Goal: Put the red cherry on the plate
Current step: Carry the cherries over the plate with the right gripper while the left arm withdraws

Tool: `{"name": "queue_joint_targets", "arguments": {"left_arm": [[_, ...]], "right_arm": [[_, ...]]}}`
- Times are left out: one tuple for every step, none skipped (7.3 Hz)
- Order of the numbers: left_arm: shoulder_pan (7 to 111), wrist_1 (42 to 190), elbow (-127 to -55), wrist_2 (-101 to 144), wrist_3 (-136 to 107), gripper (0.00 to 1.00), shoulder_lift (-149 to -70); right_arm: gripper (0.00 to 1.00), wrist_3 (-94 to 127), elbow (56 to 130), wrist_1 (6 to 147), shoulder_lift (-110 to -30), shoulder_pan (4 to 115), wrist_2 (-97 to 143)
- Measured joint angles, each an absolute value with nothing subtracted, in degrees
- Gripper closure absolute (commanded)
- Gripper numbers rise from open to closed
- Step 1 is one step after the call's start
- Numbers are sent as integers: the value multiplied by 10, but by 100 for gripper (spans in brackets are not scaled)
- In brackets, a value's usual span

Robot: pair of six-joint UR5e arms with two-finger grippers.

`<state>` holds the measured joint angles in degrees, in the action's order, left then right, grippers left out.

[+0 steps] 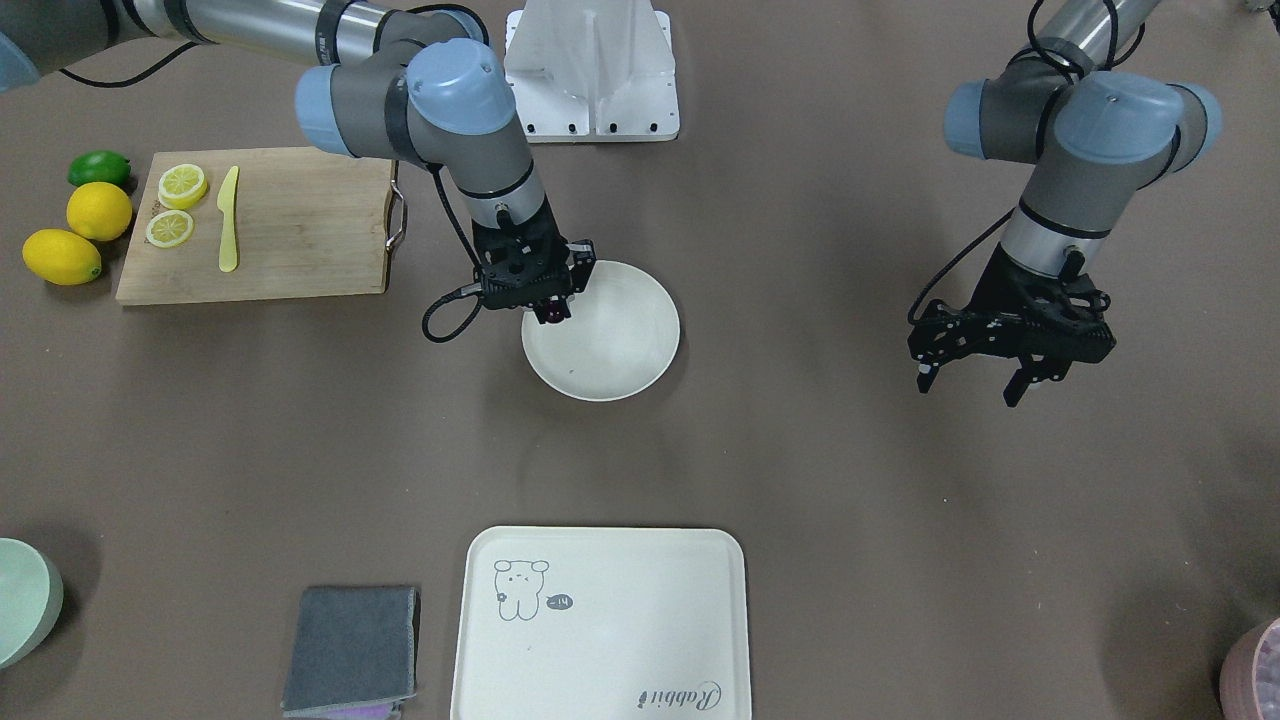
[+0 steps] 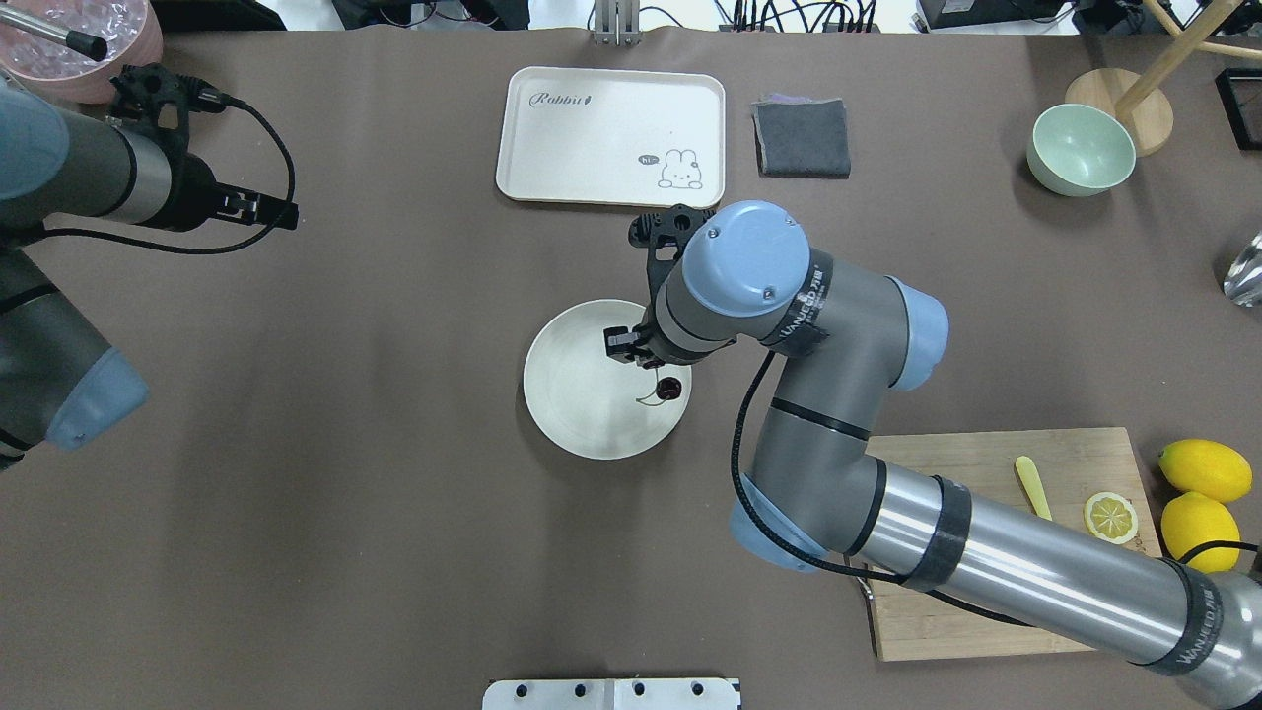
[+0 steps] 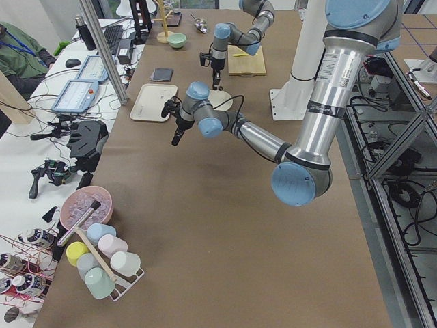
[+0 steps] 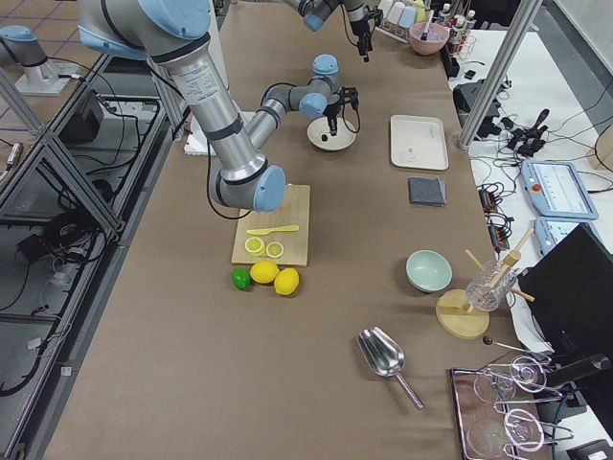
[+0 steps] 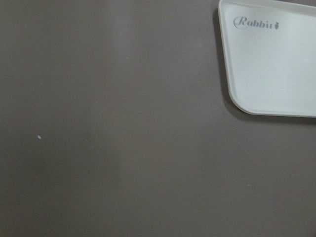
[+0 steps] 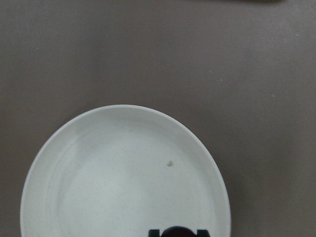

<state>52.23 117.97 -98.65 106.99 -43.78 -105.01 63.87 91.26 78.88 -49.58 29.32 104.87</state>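
Observation:
The round cream-white plate (image 1: 620,350) sits at the table's middle. My right gripper (image 1: 553,310) hangs low over the plate's edge nearest the cutting board, shut on the red cherry (image 1: 553,313). In the overhead view the dark cherry (image 2: 668,389) shows just below the wrist, its thin stem curving over the plate (image 2: 582,394). The right wrist view has the cherry (image 6: 178,232) at the bottom edge between two dark fingertips, above the plate (image 6: 118,182). My left gripper (image 1: 970,388) hovers open and empty over bare table, far from the plate.
A wooden cutting board (image 1: 290,225) with lemon slices (image 1: 183,185) and a yellow knife (image 1: 229,220) lies beside the right arm, with two lemons (image 1: 98,210) and a lime (image 1: 98,167) past it. A rabbit tray (image 1: 600,625), grey cloth (image 1: 352,648) and green bowl (image 1: 25,600) line the far edge.

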Motion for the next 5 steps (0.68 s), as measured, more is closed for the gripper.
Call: {"name": "queue_joint_targets", "arguments": {"left_arm": [[528,1181,-984,1069,-426,2,-1044],[530,1184,-983,1068,-423,2,-1039],[530,1187,-983,1068,-422,2,-1036],[531,1188,-983,1068,-422,2,-1035],[531,1188,-983,1068,-421,2,-1034]], "right_arm": [[100,645,893,787,-481,283,1035],[100,648,874,775,-473,273,1025],[100,652,858,757,-470,264,1020],[100,658,850,747,-468,258,1019],[59,661,846,743,-466,253,1019]]}}
